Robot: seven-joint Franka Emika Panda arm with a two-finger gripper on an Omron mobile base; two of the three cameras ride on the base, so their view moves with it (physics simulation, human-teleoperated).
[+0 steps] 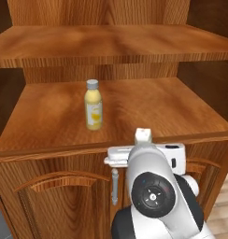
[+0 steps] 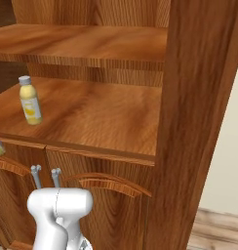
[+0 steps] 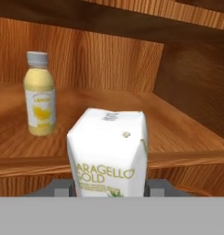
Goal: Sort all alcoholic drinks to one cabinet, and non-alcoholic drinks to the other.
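Note:
My gripper [image 3: 109, 188] is shut on a small cream-coloured carton [image 3: 109, 153] printed with gold letters; the dark fingers [image 3: 63, 187] press its two sides. The carton is upright, just in front of the lower shelf board's front edge [image 3: 187, 156] of the brown wooden cabinet [image 1: 148, 112]. From the left base view, the carton's top [image 1: 143, 135] pokes up above my hand at that edge. A plump yellow juice bottle [image 1: 93, 105] with a pale grey cap stands upright on the same board, left of the carton and further back; the bottle [image 2: 30, 101] [image 3: 39, 94] is well apart from it.
A second shelf board [image 1: 111, 44] spans the bay close above. Below the lower board are arched-panel doors [image 1: 55, 196] with vertical grey handles [image 2: 35, 176]. The cabinet's right side wall [image 2: 199, 97] closes the bay. The board has bare wood right of the bottle.

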